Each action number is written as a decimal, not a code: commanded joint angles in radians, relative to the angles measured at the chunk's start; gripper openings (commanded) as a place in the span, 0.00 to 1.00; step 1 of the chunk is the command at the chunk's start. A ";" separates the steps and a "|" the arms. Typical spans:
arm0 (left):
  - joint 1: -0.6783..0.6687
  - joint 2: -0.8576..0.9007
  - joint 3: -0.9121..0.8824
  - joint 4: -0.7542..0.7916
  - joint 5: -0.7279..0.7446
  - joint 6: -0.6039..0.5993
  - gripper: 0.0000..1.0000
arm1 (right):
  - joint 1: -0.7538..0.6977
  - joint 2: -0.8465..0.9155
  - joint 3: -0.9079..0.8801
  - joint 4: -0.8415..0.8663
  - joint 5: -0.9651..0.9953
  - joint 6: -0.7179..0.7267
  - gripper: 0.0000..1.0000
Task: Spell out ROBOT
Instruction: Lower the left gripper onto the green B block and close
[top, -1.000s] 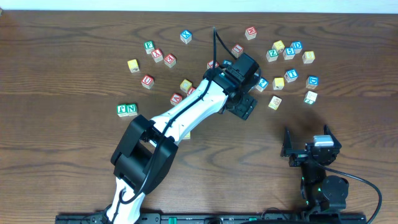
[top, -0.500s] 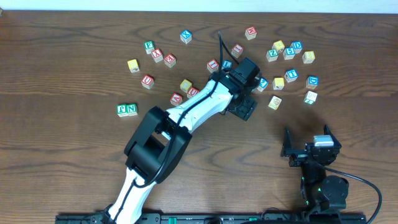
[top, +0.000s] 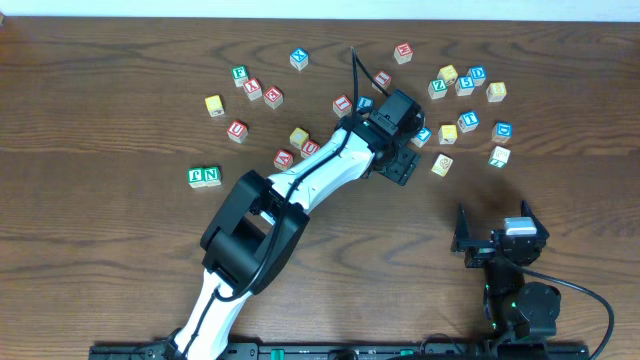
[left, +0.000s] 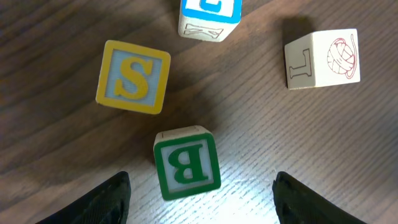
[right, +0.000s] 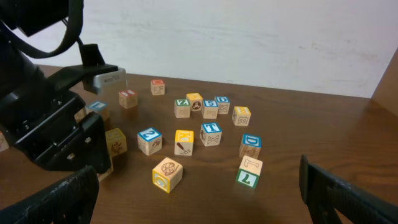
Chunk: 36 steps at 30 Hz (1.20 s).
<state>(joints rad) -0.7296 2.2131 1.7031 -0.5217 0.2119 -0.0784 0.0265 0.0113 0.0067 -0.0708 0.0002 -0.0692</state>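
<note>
In the left wrist view a green-faced B cube (left: 186, 163) lies on the wood just ahead of my left gripper (left: 201, 186). Its near edge sits between the open fingertips (left: 109, 199), which do not touch it. A yellow S cube (left: 133, 77) lies up and to the left of it. Overhead, my left gripper (top: 402, 160) hangs over the middle of the scattered cubes and hides the B. A blue T cube (right: 211, 134) shows in the right wrist view. My right gripper (top: 495, 225) stands open and empty at the front right.
An L cube with a yarn-ball picture (left: 322, 59) and a blue cube (left: 210, 15) lie near the B. Two green cubes (top: 205, 176), one an N, sit apart at the left. Red-lettered cubes (top: 237, 129) lie left of the arm; more cubes (top: 468, 82) cluster at the back right.
The left arm has reached a little farther right and away, carrying its open gripper over the cubes. The right arm has not moved.
</note>
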 joint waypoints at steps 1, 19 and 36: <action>-0.002 0.035 0.018 0.008 0.005 -0.009 0.72 | -0.006 -0.005 -0.001 -0.004 0.009 0.009 0.99; -0.002 0.069 0.018 0.046 -0.024 -0.001 0.69 | -0.006 -0.005 -0.001 -0.004 0.009 0.009 0.99; -0.002 0.078 0.018 0.057 -0.068 0.000 0.61 | -0.006 -0.005 -0.001 -0.004 0.009 0.009 0.99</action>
<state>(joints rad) -0.7303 2.2787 1.7031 -0.4660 0.1688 -0.0780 0.0265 0.0113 0.0067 -0.0708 0.0002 -0.0692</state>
